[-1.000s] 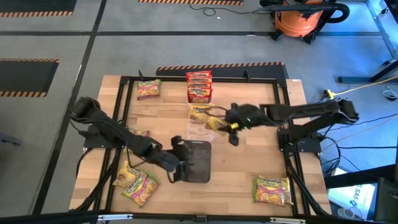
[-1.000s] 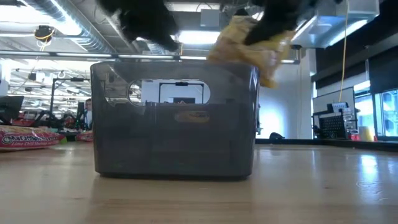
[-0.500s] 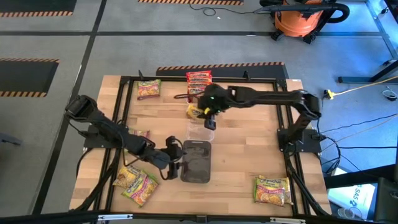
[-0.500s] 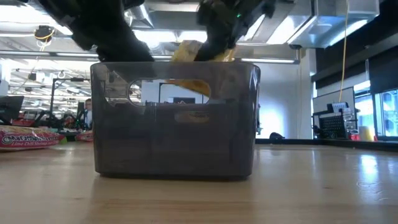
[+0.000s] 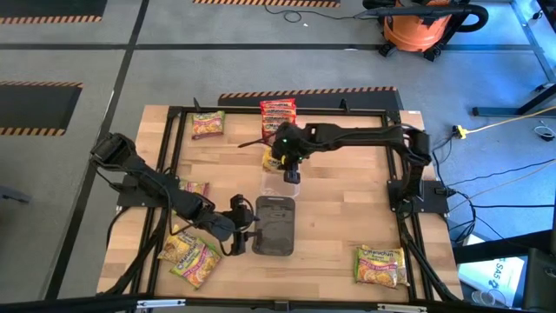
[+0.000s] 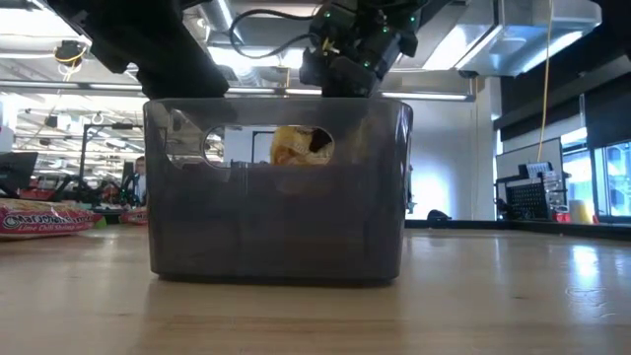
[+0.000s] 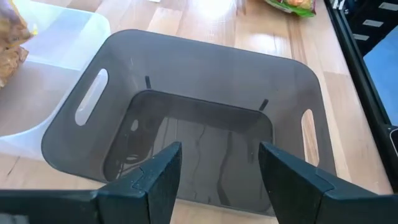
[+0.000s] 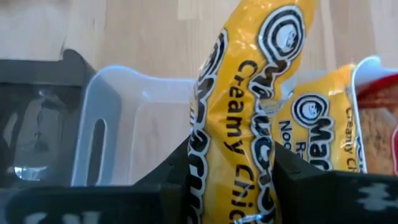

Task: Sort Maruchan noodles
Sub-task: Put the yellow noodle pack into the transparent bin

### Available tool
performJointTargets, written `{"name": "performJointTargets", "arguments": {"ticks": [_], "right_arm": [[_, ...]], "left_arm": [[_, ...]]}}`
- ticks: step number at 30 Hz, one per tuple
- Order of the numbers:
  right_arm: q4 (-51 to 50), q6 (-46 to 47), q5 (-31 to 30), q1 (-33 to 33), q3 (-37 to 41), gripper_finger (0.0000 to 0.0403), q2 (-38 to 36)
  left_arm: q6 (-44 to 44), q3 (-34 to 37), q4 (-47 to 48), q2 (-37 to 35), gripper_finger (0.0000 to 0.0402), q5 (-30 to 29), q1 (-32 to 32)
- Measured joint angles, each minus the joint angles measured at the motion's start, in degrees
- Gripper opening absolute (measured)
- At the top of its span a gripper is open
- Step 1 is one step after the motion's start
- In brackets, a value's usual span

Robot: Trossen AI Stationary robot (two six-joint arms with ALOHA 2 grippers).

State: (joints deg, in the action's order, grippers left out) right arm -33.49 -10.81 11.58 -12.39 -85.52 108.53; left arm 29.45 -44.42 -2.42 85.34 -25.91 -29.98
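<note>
Your right gripper (image 5: pixel 289 162) carried the yellow packet (image 8: pixel 249 118), pinched, toward upper centre; over the clear bin (image 5: pixel 280 183), it could snag the rim. Left gripper (image 7: pixel 217 180) gaped.

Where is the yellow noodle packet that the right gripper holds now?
The yellow packet is pinched in the right gripper, over the clear bin at mid-table in the high view, just beyond the dark bin.

Grey floor (image 5: pixel 78 52) with hazard-striped tape, orange shop vac (image 5: pixel 426 26) upper right, bright ceiling strip lights (image 6: pixel 296 59), windows (image 6: pixel 611 177) far right.
</note>
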Motion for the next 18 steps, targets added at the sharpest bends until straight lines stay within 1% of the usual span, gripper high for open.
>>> {"name": "performJointTargets", "arguments": {"ticks": [4, 10, 18], "right_arm": [[-0.31, -0.20, -1.08, -0.13, 0.04, 0.0096, 0.91], [-1.65, -0.31, -0.93, -0.42, 0.09, 0.0100, 2.82], [-0.61, -0.55, -0.62, -0.38, 0.11, 0.0107, 5.98]], "left_arm": [[0.00, 0.00, -0.08, 0.00, 0.0208, -0.15, 0.00], [0.00, 0.00, -0.22, 0.00, 0.0208, -0.33, 0.00], [-0.02, -0.07, -0.85, 0.00, 0.0208, -0.09, 0.00]]}}
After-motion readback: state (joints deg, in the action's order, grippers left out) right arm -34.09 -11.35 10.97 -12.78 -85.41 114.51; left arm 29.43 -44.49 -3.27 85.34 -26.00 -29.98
